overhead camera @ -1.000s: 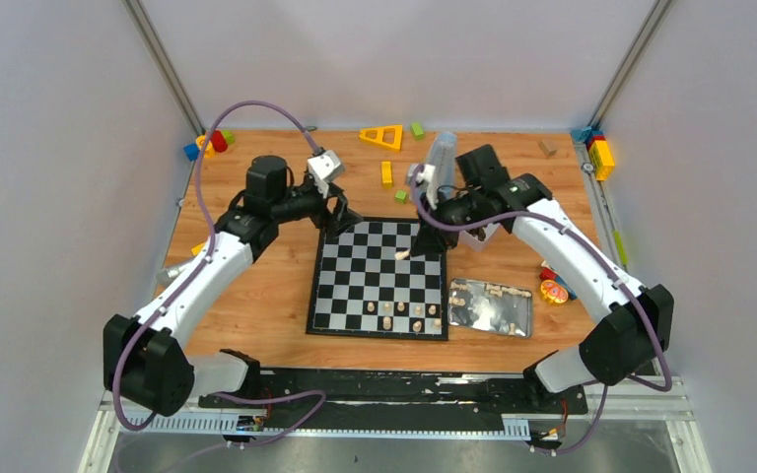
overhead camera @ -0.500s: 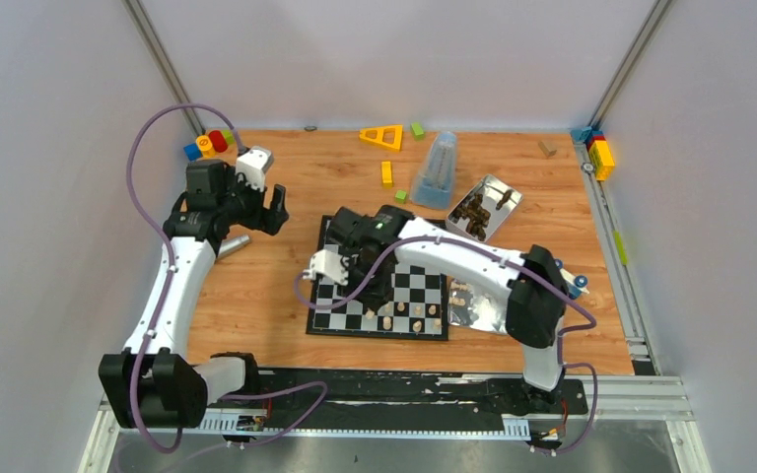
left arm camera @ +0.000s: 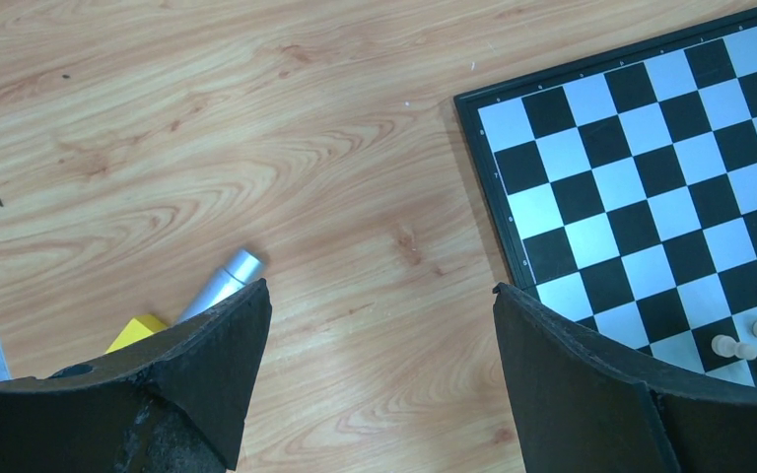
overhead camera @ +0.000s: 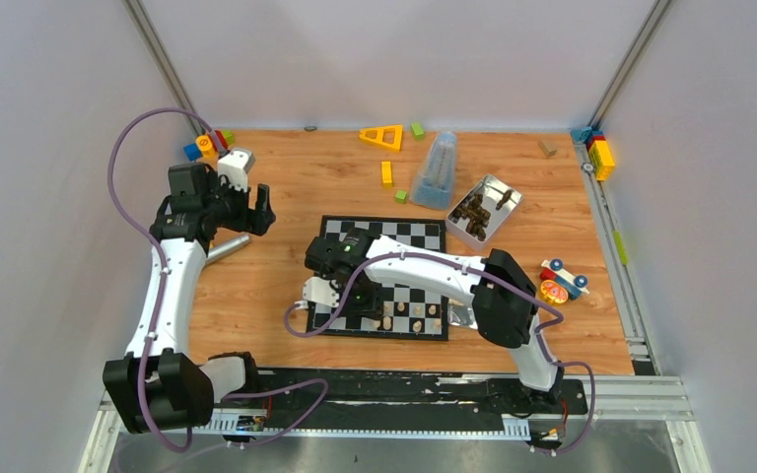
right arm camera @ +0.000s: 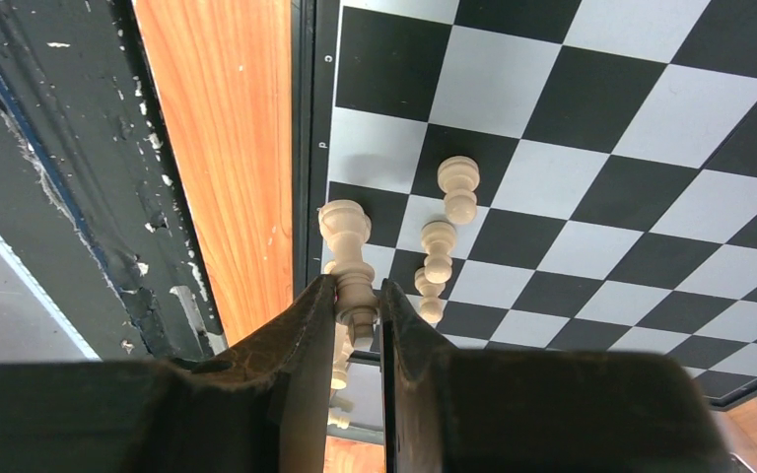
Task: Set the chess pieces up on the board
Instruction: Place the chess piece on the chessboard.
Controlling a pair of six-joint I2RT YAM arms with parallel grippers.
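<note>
Wide wooden counter, and at its middle the board, lying flat and unfolded. The right arm stretches across it to the near-left corner, while the left arm is parked out over bare wood to the left of the board.

The left tool has its jaws spread wide with nothing between them, so it is released and idle. A silver cylinder and a yellow block lie by one of its fingers.

Now the action: the right tool is clenched on one cream chess piece, pinched at its narrow end. The piece's long axis runs in line with the fingers. Its broad end juts past the fingertips toward the board's near-left edge squares. I take that end for the base. Whether it touches the board yet, I cannot tell.

Just beside it, a short row of pale pieces stands on the near squares. Apart from that row the visible squares are bare, so by my reckoning the task is at an early stage.

This looks like the placing step. The next move calls for a straight descent onto one square, base flat. Then comes a gentle release and a clean lift away from the neighbours, which are close enough to topple.
</note>
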